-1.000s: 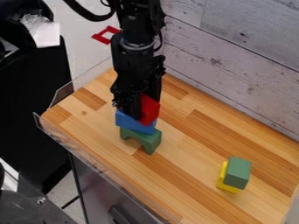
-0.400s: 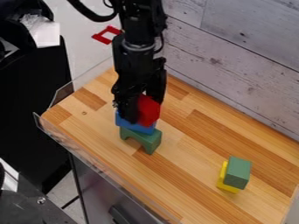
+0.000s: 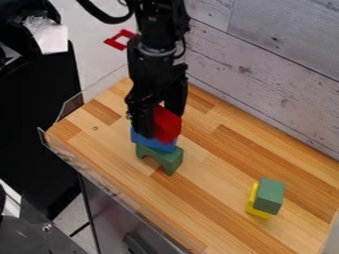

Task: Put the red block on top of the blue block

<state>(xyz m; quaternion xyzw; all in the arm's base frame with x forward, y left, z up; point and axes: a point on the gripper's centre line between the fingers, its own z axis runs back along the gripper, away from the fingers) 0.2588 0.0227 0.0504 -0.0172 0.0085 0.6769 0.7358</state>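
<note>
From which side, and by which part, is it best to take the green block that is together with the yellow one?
Probably from straight above, gripping two opposite side faces near the top. The green block looks box-shaped with flat sides, and the yellow block shows along its lower edge, so a low grip might catch both.

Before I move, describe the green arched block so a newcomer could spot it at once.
Over the wooden tabletop, find the black end effector, left of centre. Below it come the red block, the blue block and, lowest, the green arched block. Its curved cutout sets it apart from the plain green block by the yellow block, further right.
</note>
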